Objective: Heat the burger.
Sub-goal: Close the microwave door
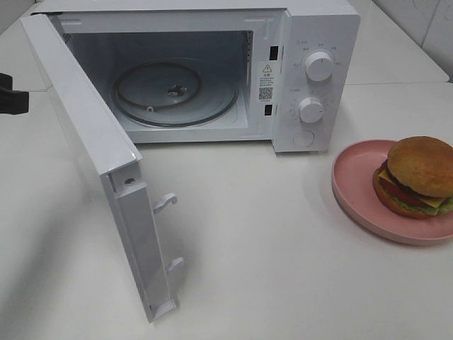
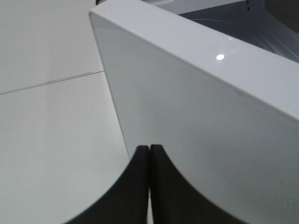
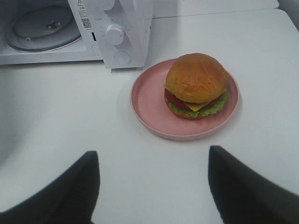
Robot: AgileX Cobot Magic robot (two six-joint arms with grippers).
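The burger (image 1: 419, 176) sits on a pink plate (image 1: 350, 185) on the table, right of the white microwave (image 1: 318, 42). The microwave door (image 1: 92, 163) stands wide open to the left, showing the glass turntable (image 1: 173, 92). My right gripper (image 3: 154, 184) is open and empty, short of the plate (image 3: 149, 109) and the burger (image 3: 196, 84), and apart from both. It is out of the exterior high view. My left gripper (image 2: 149, 151) is shut and empty, close to the outer face of the door (image 2: 201, 130). A black part of it (image 1: 10, 100) shows at the far left edge.
The open door juts out toward the front left, with two latch hooks (image 1: 166, 202) on its inner edge. Two white dials (image 1: 318, 67) are on the microwave's right panel. The white table (image 1: 283, 269) spreads between the door and the plate.
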